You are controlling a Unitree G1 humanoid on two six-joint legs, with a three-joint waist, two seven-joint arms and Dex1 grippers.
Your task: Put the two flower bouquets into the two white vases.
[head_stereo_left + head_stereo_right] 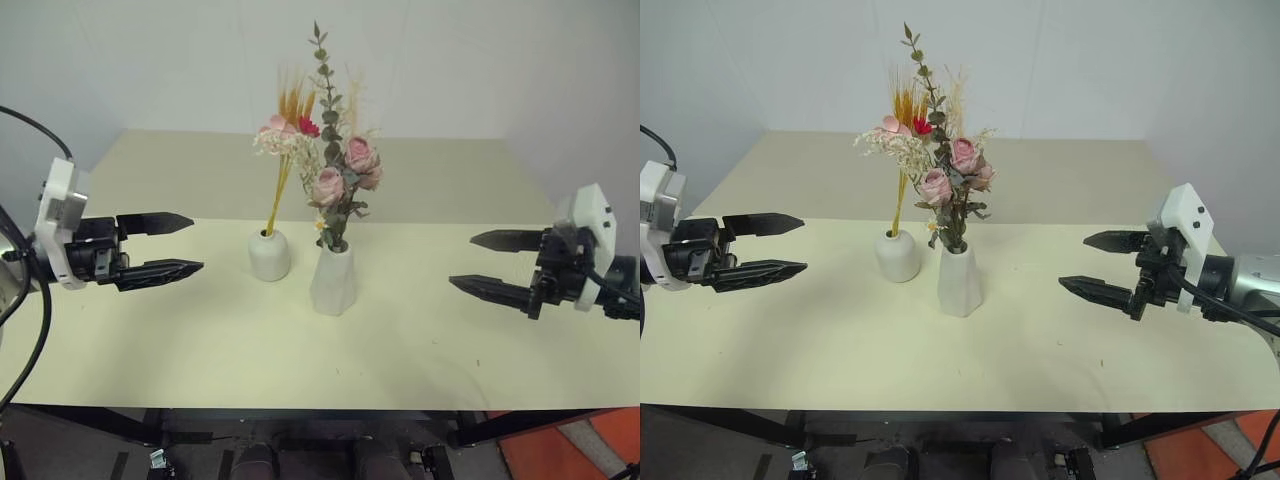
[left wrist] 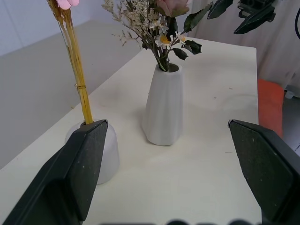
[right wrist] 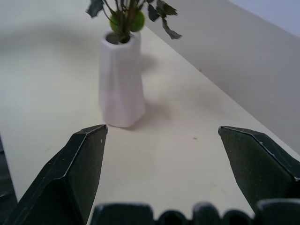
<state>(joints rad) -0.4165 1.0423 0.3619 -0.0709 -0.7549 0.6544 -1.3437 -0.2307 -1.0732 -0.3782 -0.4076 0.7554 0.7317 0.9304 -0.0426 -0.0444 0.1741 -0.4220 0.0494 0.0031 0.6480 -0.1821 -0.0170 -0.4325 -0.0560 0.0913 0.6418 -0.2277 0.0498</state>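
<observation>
I see the slim bouquet (image 1: 285, 150) standing in the round vase (image 1: 269, 255) and the rose bouquet (image 1: 340, 175) in the cone vase (image 1: 333, 280), side by side, seemingly not touching, mid-tabletop (image 1: 250, 350). My left gripper (image 1: 160, 246) and right gripper (image 1: 492, 264) hover spread and empty, well apart on either side

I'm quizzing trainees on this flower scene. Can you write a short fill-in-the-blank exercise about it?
1. The slim bouquet stands in the ____ round vase.
2. The rose bouquet stands in the ____ faceted vase.
3. The left gripper and right gripper are both ____.
Missing words: short; taller; open
</observation>
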